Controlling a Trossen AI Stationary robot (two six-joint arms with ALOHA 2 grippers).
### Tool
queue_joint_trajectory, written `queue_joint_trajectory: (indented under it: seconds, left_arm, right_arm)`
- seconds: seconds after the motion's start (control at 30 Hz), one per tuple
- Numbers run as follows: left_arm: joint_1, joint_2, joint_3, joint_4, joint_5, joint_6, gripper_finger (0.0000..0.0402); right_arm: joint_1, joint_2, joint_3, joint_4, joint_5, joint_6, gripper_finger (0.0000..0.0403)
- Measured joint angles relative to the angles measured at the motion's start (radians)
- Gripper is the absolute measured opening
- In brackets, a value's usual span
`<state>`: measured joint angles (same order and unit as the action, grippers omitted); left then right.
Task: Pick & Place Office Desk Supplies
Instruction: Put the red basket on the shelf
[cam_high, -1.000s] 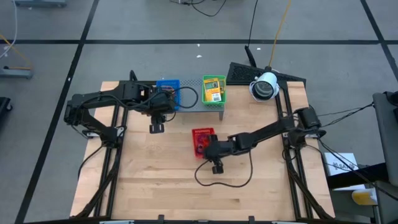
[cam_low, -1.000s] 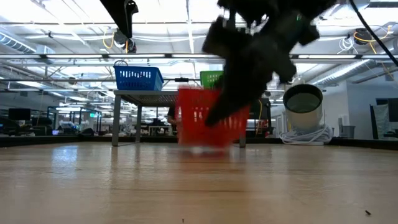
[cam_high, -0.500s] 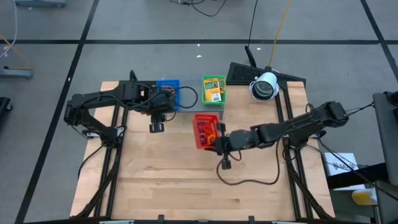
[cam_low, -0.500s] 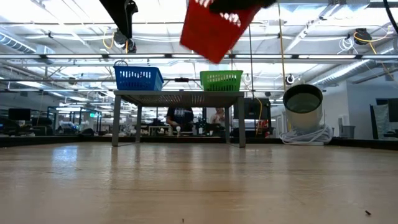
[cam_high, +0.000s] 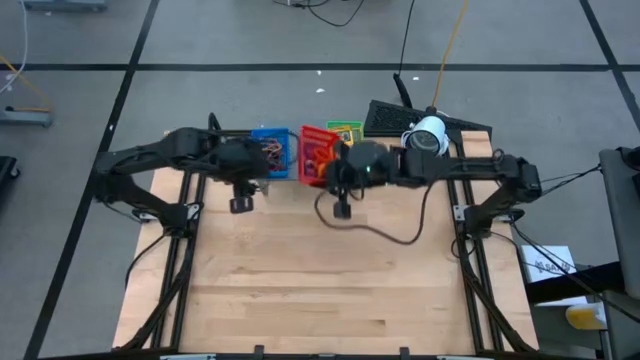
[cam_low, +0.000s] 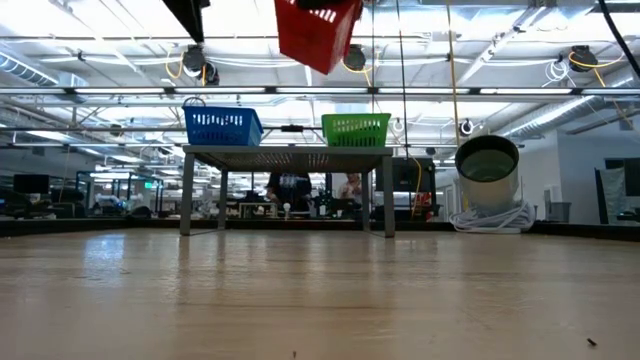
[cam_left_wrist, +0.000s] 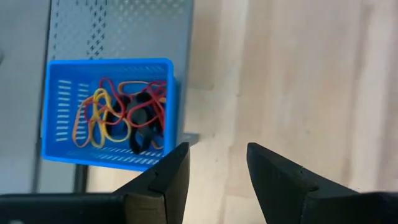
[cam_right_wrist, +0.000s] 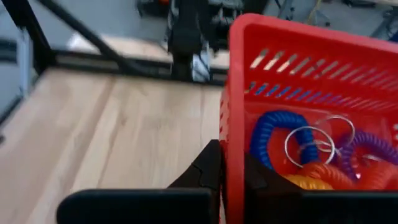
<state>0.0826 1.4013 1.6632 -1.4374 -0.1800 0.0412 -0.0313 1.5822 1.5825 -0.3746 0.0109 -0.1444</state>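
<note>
A red mesh basket (cam_high: 316, 155) hangs high over the grey perforated rack (cam_low: 290, 152), with my right gripper (cam_right_wrist: 233, 183) shut on it. Inside it lie blue, purple and orange coiled cords (cam_right_wrist: 311, 152) with metal rings. The blue basket (cam_left_wrist: 109, 112) stands on the rack's left end and holds red, yellow, orange and black rubber-band loops (cam_left_wrist: 121, 115). My left gripper (cam_left_wrist: 217, 155) hovers open above the blue basket's near left corner, holding nothing. The green basket (cam_low: 355, 128) stands on the rack's right end with a yellow-and-green packet (cam_high: 345, 128) inside. My right gripper pinches the red basket's side wall at its rim (cam_right_wrist: 235, 158), one finger inside the basket and one outside. The fingers come nearly level from the table's right. The basket (cam_low: 318, 30) is lifted clear, well above the rack, and hangs tilted.
A white round device (cam_high: 425, 138) and a black flat object (cam_high: 388, 117) sit at the far right corner. A black cable (cam_high: 375, 228) droops from the right arm over the table. Bare wooden tabletop (cam_high: 300, 290) fills the near half.
My right gripper has risen steeply with the red basket and swung toward the far edge. The basket has gone from the table's middle to high over the rack, between the blue and green baskets. My left gripper has drawn slightly up.
</note>
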Motion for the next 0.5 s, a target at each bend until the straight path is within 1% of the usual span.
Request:
queue_joint_trajectory:
  seconds: [0.13, 0.23, 0.33, 0.43, 0.5]
  left_arm:
    - [-0.004, -0.095, -0.011, 0.019, 0.058, -0.039, 0.0170]
    - [-0.033, -0.221, -0.080, 0.125, 0.098, -0.056, 0.0170]
    - [-0.078, -0.369, -0.213, 0.287, 0.136, -0.059, 0.0170]
    - [-0.120, -0.507, -0.368, 0.427, 0.131, -0.063, 0.0170]
    - [-0.140, -0.589, -0.464, 0.526, 0.127, -0.063, 0.0170]
  right_arm:
    - [-0.073, 0.004, 0.014, 0.004, -0.094, -0.003, 0.0000]
    - [-0.107, 0.029, 0.014, 0.017, -0.138, -0.003, 0.0000]
    - [-0.130, 0.059, 0.012, 0.012, -0.179, 0.000, 0.0000]
    - [-0.155, 0.101, 0.013, 0.063, -0.229, 0.000, 0.0000]
    - [-0.171, 0.111, 0.012, 0.057, -0.244, 0.001, 0.0000]
